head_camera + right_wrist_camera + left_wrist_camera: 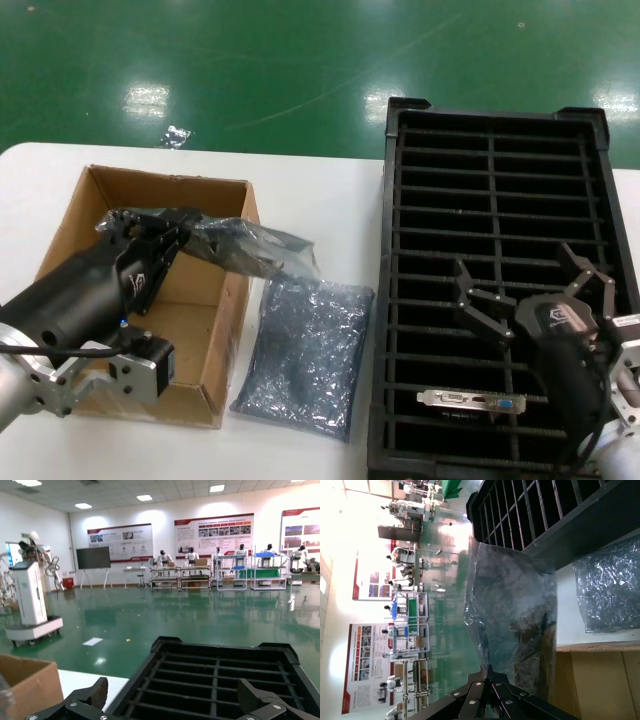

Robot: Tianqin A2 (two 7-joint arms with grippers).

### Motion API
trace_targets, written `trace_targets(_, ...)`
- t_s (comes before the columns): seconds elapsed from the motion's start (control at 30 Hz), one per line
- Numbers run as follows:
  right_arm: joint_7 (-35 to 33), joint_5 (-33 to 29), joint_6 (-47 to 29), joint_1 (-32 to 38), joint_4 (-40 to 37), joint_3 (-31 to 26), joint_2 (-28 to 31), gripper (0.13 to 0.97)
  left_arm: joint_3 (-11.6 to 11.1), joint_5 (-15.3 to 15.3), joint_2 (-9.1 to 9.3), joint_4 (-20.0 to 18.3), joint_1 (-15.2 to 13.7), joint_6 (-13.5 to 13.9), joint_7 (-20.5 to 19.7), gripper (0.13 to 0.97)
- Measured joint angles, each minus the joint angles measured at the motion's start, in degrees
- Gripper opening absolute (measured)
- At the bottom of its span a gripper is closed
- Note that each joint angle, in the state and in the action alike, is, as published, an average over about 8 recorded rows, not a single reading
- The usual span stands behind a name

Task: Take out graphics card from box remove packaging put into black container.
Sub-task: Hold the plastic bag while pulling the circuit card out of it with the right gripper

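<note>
Head view asks: "What does your left gripper (150, 232) hold?"

"An empty plastic bag (245, 248), pinched at one end above the box (70, 245) rim. My right gripper (530, 290) hovers wide open over the black container (600, 180)."

"The risk?"

"That slick packaging (512, 605) could slide free, dropping the card onto the tabletop (330, 190)."

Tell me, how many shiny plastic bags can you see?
2. One bag hangs from the left gripper above the cardboard box, nothing inside it. The other bag lies flat on the table between box and black tray.
</note>
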Motion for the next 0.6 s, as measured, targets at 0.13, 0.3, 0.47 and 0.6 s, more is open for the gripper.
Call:
trace_targets(0.13, -1.7, -0.8, 0.0, 0.5, -1.2, 0.2, -0.2, 0.894, 0.0, 0.0, 0.00, 0.0, 0.0, 0.0, 0.0, 0.139)
trace_targets(0.3, -3.6, -2.2, -0.3, 0.6, -1.8, -0.4, 0.2, 0.830, 0.0, 0.0, 0.00, 0.0, 0.0, 0.0, 0.0, 0.139)
trace_targets(0.47, -4.8, -3.1, -1.7, 0.0, -1.1, -1.8, 1.3, 0.747, 0.0, 0.0, 0.00, 0.0, 0.0, 0.0, 0.0, 0.139)
trace_targets(0.6, -5.7, -3.1, -3.7, -0.7, -0.2, -2.8, 2.4, 0.664, 0.0, 0.0, 0.00, 0.0, 0.0, 0.0, 0.0, 0.139)
